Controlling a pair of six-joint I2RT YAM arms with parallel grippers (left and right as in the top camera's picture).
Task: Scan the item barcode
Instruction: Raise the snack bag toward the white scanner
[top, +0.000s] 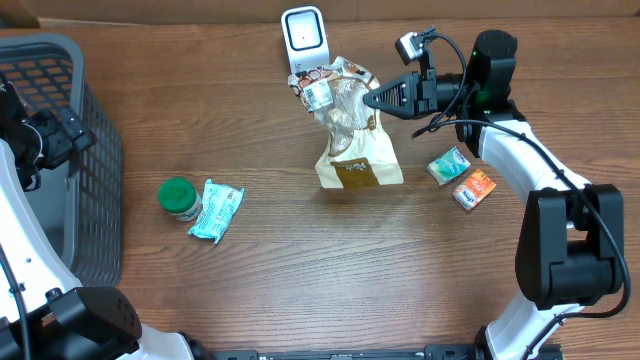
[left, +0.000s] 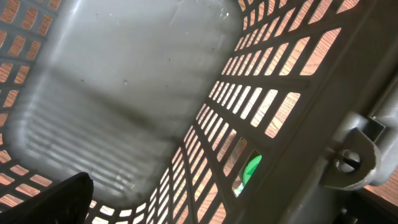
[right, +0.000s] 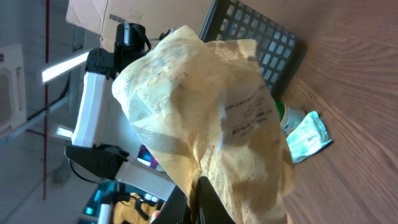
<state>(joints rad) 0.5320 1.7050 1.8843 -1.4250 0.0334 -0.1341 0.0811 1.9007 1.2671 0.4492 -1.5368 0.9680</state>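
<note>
R tool (top: 369, 100) clamps snack bag (top: 352, 142) nr scanner (top: 303, 36).

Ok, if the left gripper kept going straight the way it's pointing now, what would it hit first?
Probably the basket: the left gripper points down at its side wall's rim, with nothing in between. How far off it is is unclear.

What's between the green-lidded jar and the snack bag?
Overhead view: just the teal packet, right beside the jar; from there to the bag, bare wood table.

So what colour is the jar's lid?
The lid is green, clearest in the overhead view.
</note>
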